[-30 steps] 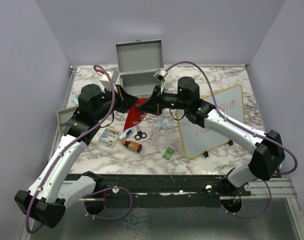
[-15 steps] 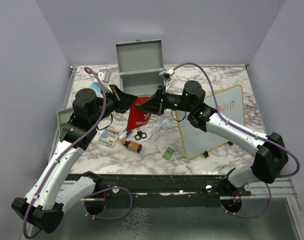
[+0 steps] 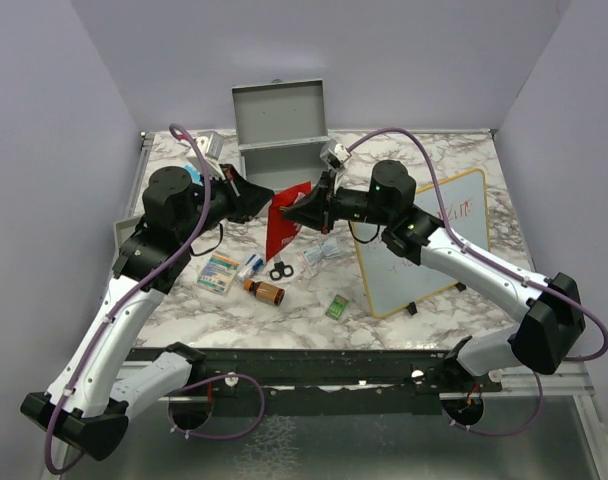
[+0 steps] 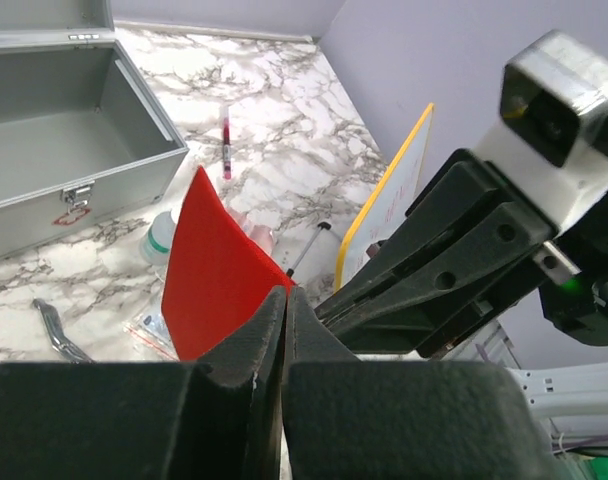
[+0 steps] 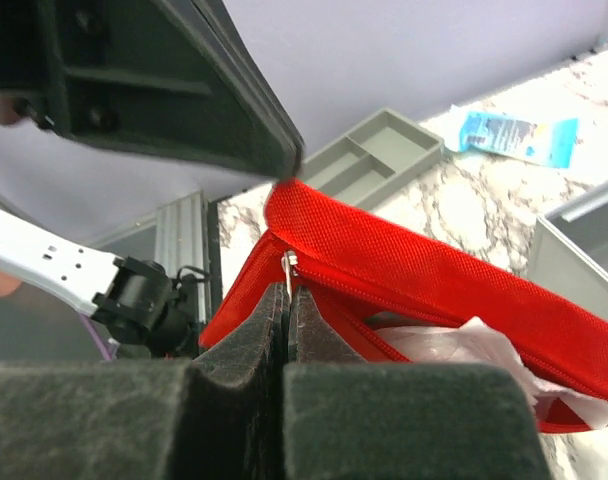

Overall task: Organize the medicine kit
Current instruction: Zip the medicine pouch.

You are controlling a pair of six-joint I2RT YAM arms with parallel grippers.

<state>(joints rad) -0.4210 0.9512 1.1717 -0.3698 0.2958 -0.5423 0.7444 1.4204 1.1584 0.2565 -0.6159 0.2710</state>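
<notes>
Kit [image 3: 282, 166] at the back of the counter [image 3: 454, 160], lid up against the wall, box open and, in the left wrist view, bare inside across the visible part. Red pouch [image 3: 287, 216] in the air just in front of it, between both arms. Left gripper [image 3: 267, 195] pinched tight on one upper corner of the pouch. Right gripper [image 3: 294, 208] clamped shut on the apparent zip pull [image 5: 286, 266], zip partly parted, clear plastic wrapping [image 5: 454, 345] showing inside. Judged as the step in hand: working the zip, either to close the pouch for packing or to open it; impossible to tell which.

Far from finished. Nothing seen packed in the kit so far. Loose on the counter: small carton [image 3: 220, 272], brown bottle [image 3: 265, 291], scissors [image 3: 280, 270], green packet [image 3: 336, 307], clear sachets [image 3: 322, 250], a pen [image 4: 225, 145] beside the kit, blue packet [image 5: 514, 135] near the grey tray [image 5: 374, 155]. Whiteboard [image 3: 424, 240] propped at the right, no part of the job by the look of it. Remaining, by this reckoning: settle the pouch, lower it into the box, gather the loose pieces in after it, shut the lid and latch it.
</notes>
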